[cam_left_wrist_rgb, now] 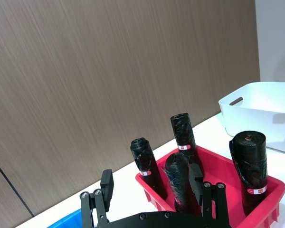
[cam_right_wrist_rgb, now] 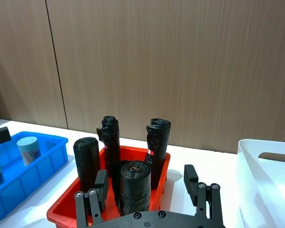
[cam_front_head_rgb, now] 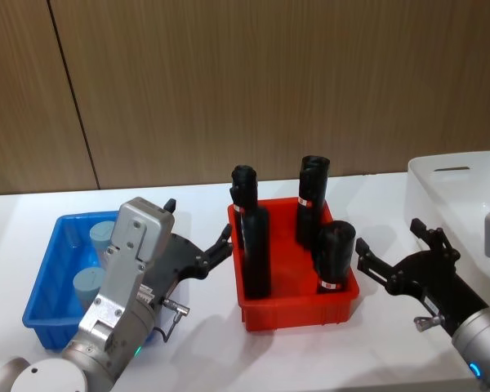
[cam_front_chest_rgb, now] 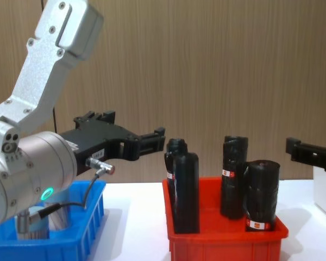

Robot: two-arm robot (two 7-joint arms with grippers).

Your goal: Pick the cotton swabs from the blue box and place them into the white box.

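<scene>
Two cotton swabs tubs, one at the back and one nearer, stand in the blue box at the left; both tubs also show in the right wrist view. My left gripper hovers open and empty between the blue box and the red bin, pointing toward the bin. My right gripper hangs open and empty just right of the red bin. The white box sits at the far right, partly cut off by the frame edge.
A red bin in the middle holds several tall black wrapped rolls. A wooden wall runs behind the white table. Bare table lies in front of the bins and between the red bin and the white box.
</scene>
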